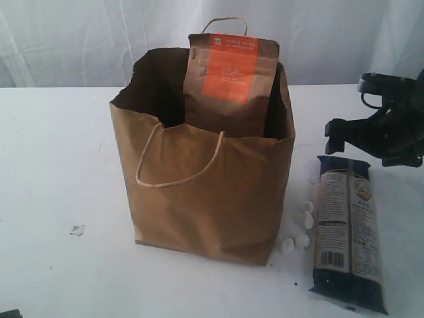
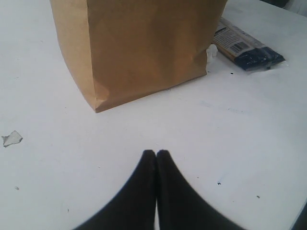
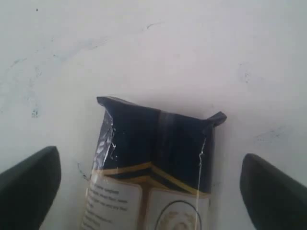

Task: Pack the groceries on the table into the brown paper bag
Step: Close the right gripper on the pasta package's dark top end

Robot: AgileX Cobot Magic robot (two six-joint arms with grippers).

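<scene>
R gripper (image 3: 151,189): jaws wide apart, empty, over the far end of the packet (image 3: 153,158), which lies flat on the table (image 1: 53,165) right of the bag (image 1: 199,192). An end grip on so long and slick a packet may let it droop, snagging the bag rim or the pouch (image 1: 228,79) standing inside. L gripper (image 2: 156,154): pinched closed, empty, near side, so the bag has no support if bumped.

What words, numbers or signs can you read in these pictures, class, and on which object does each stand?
Brown pouch with orange label, standing in the tall brown paper bag: white print on the orange panel, too blurred to read.
Long dark-blue noodle packet: pale label with print and a barcode, too small to read.
Nothing can be quoted, and no other writing shows.
</scene>
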